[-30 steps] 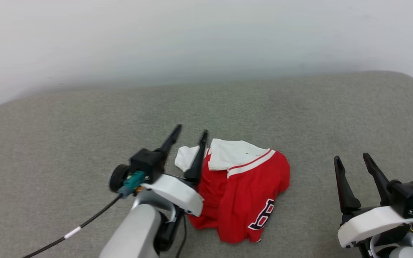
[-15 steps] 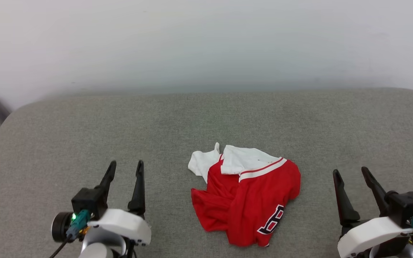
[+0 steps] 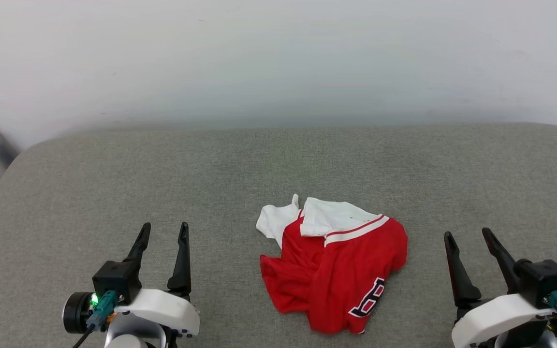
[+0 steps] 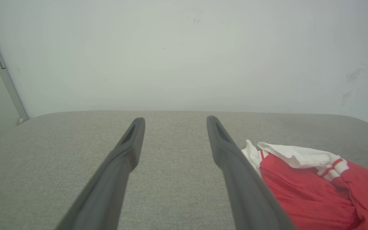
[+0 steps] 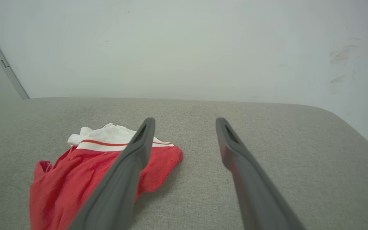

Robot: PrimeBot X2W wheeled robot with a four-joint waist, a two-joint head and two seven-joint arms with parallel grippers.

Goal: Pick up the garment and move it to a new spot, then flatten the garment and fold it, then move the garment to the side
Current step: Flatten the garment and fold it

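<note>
Presently, both tools are noted at the near edge of the grey padded surface (image 3: 278,164): the left gripper (image 3: 164,228) toward the near left corner and the right gripper (image 3: 467,233) toward the near right corner, each with fingers spread wide and nothing grasped. Between them, somewhat closer to the right gripper and apart from both, the garment (image 3: 341,270) is found crumpled in a heap. A white sleeve is uppermost at its far side and part of the black lettering is exposed at its near side. The pick-up is judged not yet begun. It is recommended that the heap be gripped at a raised fold or at the striped trim, and lifted clear before being carried. Both arms are held low, with fingers pointed toward the far edge and the pale wall (image 3: 278,63) beyond.
</note>
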